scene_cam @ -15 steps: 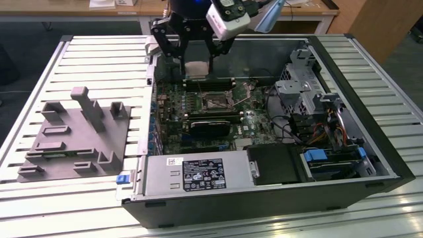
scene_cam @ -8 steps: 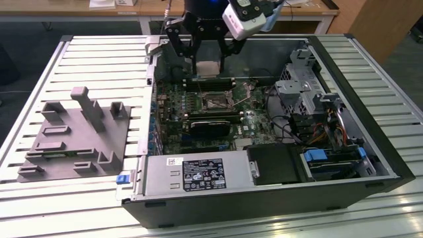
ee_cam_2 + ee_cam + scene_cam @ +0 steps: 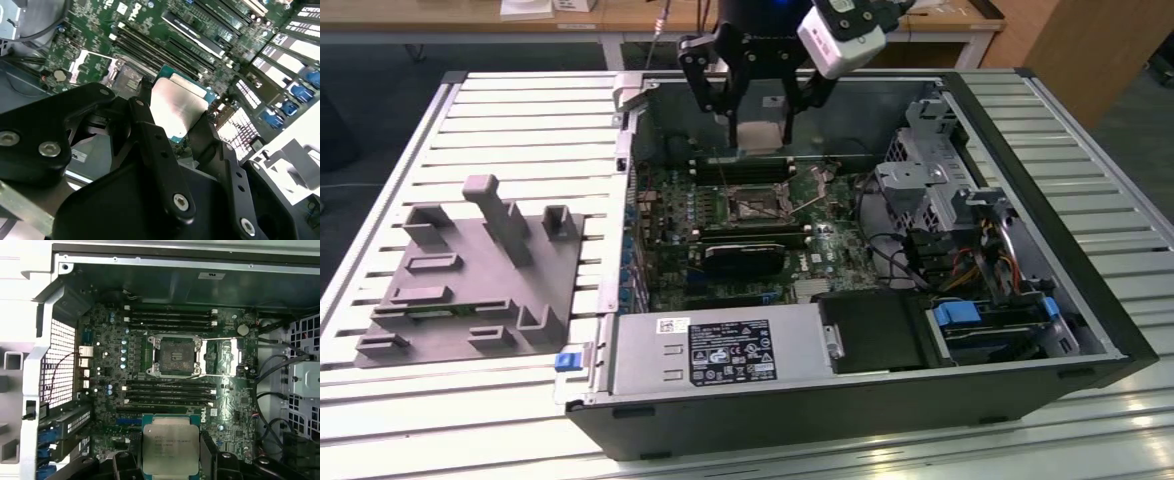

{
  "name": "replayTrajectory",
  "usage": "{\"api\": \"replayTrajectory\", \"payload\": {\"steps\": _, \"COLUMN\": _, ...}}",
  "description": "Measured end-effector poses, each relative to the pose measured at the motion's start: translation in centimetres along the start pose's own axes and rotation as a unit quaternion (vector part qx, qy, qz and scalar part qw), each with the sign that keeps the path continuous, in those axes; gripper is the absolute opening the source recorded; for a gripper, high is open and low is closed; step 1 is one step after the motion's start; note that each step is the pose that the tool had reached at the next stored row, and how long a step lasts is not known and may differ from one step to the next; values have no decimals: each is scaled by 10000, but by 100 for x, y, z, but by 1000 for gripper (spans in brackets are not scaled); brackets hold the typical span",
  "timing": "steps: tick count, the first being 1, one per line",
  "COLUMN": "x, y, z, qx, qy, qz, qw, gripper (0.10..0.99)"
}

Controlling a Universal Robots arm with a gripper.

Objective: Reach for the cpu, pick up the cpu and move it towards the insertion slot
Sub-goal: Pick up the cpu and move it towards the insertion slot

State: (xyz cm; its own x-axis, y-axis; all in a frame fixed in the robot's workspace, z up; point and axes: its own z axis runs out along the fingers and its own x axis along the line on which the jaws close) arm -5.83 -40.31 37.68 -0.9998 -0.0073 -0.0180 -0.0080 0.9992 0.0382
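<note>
A slatted pale metal worktop (image 3: 494,120) carries an open computer case (image 3: 1067,290) lying on its side, with wooden furniture behind it in the exterior view. Beside the case, toward the exterior view's left, sits a grey plastic fixture (image 3: 467,280) with upright blocks. Inside the case the green motherboard (image 3: 680,230) lies face up, a power supply (image 3: 720,350) with a white-printed dark label near the front edge; the print is too small to make out. The black end effector (image 3: 761,130) hangs over the rear part of the board, its fingers (image 3: 155,150) closed on the cpu (image 3: 170,447), gripping it by two opposite edges. The chip is a flat square with a brushed silvery-beige metal top and a green rim; faint engraved lines of writing show on its top in the first wrist view but cannot be read. Its lower edge is cut off there, and the fingers hide part of it in the second wrist view. The insertion slot (image 3: 175,356), a shiny metal frame with a dark centre, lies open on the board, apart from the held chip.
</note>
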Motion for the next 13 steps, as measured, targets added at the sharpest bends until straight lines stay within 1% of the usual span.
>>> {"api": "replayTrajectory", "payload": {"steps": 5, "x": -66, "y": 47, "z": 11, "qx": 0, "qy": 0, "qz": 0, "qw": 10000, "gripper": 541}}
{"api": "replayTrajectory", "payload": {"steps": 13, "x": -126, "y": 138, "z": 40, "qx": -1, "qy": 0, "qz": 0, "qw": 10000, "gripper": 541}}
